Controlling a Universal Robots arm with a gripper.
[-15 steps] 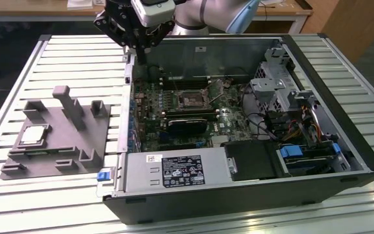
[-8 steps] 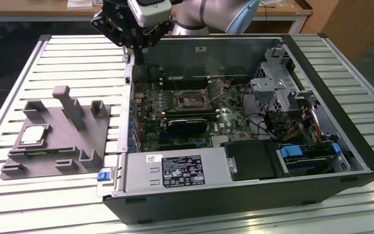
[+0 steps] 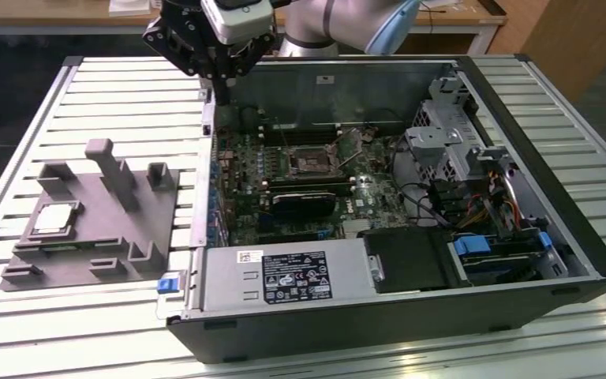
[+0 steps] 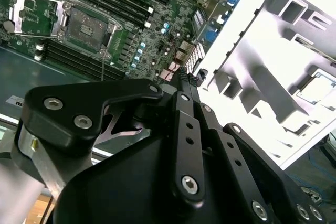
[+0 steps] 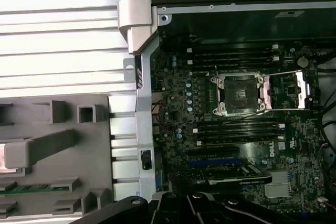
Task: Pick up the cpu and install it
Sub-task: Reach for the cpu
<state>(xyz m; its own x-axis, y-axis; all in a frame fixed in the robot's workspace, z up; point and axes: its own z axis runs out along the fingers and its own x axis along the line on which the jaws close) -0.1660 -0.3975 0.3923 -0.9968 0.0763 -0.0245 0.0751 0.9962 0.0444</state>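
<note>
Black gripper [image 3: 220, 95], closed and empty, hangs over the case [image 3: 387, 335] rim; cpu [image 3: 54, 219] lies on grey fixture [image 3: 124, 237] on slatted table [image 3: 114, 87]

Silver screws [image 4: 189, 183] stud the black end effector [image 3: 218, 79].

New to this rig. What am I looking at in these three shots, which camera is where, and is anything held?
It is one robot arm with a gripper at its end. The exterior view is from a camera off the arm and shows the whole scene: a slatted table carrying an open PC case and, on the exterior view's left, a grey fixture. Both wrist views come from cameras riding on the arm, looking past the gripper at the motherboard. The cpu, a small silver square, lies in the fixture. The socket on the motherboard is open and empty. The gripper hangs above the case wall on the fixture's side, shut and holding nothing.
</note>
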